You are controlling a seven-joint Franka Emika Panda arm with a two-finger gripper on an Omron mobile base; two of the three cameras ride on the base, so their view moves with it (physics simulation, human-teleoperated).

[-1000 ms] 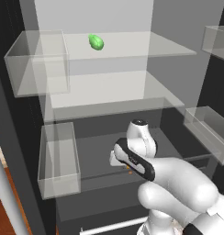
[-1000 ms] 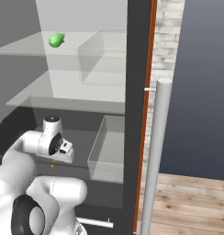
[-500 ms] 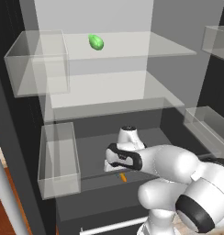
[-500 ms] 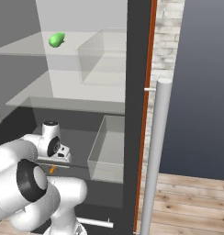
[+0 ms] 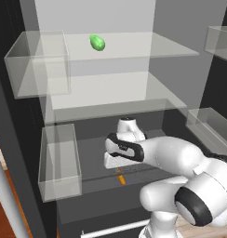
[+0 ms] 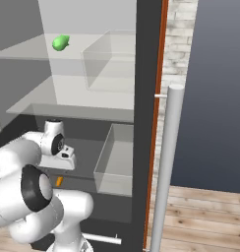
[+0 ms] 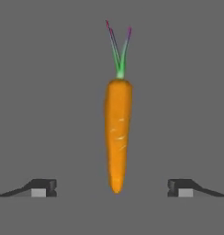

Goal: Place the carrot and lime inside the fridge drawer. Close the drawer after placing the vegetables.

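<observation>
The carrot (image 7: 117,137), slim and orange with a green leafy tip, lies flat on the dark grey floor of the fridge drawer (image 7: 49,92). My gripper (image 7: 112,188) hangs open straight above it, one fingertip well clear on each side of its pointed end. From the base cameras the carrot (image 5: 121,179) (image 6: 58,181) is a small orange streak just under my gripper (image 5: 118,167) (image 6: 64,166), low inside the fridge over the drawer (image 5: 94,162). The lime is on the upper glass shelf.
The bright green oval lime (image 5: 97,42) (image 6: 60,42) rests on the upper glass shelf. Clear plastic bins (image 5: 59,160) (image 6: 114,160) hang on both sides of the fridge. The open door's edge with its grey bar handle (image 6: 166,162) stands at the right.
The arm has shifted and its black elbow joint now shows plainly at the lower right in the left base view. The hand has risen a little and stays over the drawer, the carrot now plain beneath it.
</observation>
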